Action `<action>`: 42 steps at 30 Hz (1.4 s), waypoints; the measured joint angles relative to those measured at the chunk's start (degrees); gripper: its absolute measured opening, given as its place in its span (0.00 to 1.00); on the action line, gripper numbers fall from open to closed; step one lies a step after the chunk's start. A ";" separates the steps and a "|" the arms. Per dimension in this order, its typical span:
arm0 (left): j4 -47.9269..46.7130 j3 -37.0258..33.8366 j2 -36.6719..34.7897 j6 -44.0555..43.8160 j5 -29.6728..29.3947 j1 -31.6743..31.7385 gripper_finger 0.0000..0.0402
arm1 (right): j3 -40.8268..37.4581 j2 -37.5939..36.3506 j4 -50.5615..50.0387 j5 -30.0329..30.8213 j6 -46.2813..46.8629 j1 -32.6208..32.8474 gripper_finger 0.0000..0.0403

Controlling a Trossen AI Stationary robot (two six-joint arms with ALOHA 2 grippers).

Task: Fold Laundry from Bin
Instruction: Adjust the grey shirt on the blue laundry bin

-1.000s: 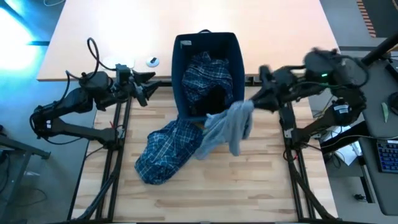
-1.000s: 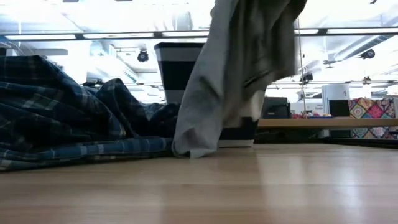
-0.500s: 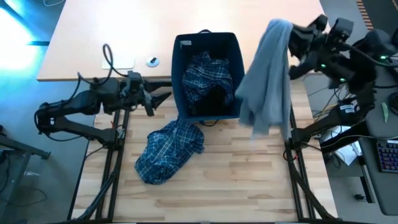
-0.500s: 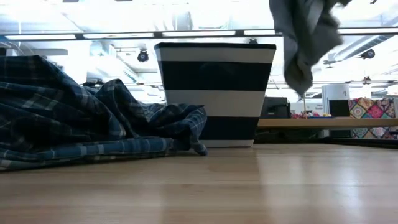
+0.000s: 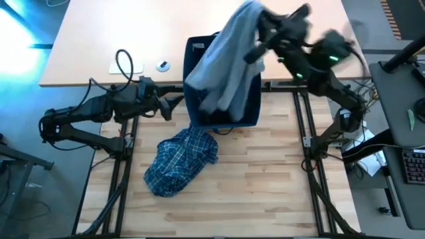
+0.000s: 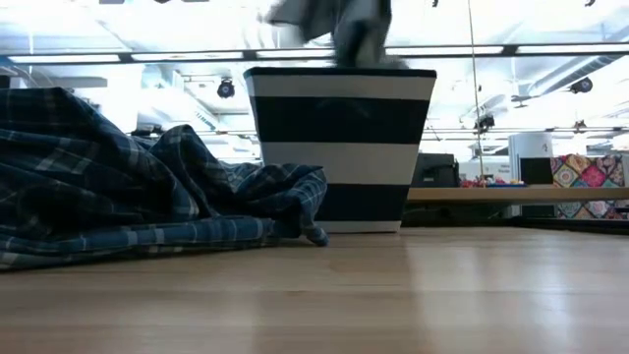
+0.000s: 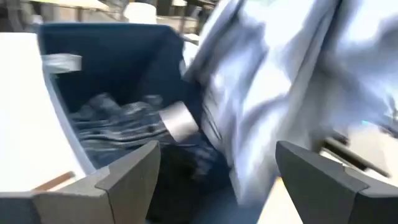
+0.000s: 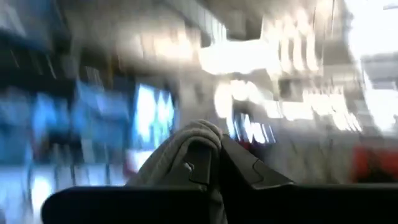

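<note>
Grey T-shirt [image 5: 226, 60] fabric is being pinched between the pressed-together fingers of the right gripper [image 5: 260, 32] and dangled over the navy bin [image 5: 195, 99] at the table's [image 5: 265, 192] far edge. Plaid trousers [image 5: 179, 161] are being left crumpled mid-table, before the bin. The left gripper [image 5: 174, 106] is being held spread beside the bin's left wall.
</note>
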 joint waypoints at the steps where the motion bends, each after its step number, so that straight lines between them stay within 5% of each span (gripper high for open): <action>1: -1.13 -0.01 -0.54 -0.73 -0.51 0.00 0.75 | -0.02 0.52 -5.82 0.55 3.05 -1.61 0.03; 7: -6.52 -1.08 -0.72 -6.73 -0.73 0.00 0.75 | -0.50 5.43 -40.28 0.01 23.86 -10.92 0.05; 13: -6.86 -2.71 2.57 -12.22 -0.69 2.22 0.75 | -0.89 10.98 -58.99 -2.99 30.43 -14.97 0.16; 17: -7.29 -2.69 4.91 -14.34 -0.05 6.29 0.75 | -1.14 12.08 -61.76 -3.48 29.21 -14.88 0.32; 21: -7.46 -2.69 5.74 -14.66 7.11 12.71 0.75 | -0.90 8.98 -63.20 -4.85 27.59 -14.98 0.49; 27: -10.22 -2.74 5.70 -2.63 12.75 18.84 0.71 | -3.11 1.61 -64.04 -6.13 25.68 -14.74 0.65; 34: -11.62 -8.47 4.06 10.01 17.39 16.96 0.70 | -14.92 -9.35 -67.21 -13.66 25.52 -12.94 0.73; 42: -11.06 -19.80 2.01 7.64 18.57 10.52 0.77 | -32.49 -22.27 -69.27 -14.76 32.70 -1.66 0.78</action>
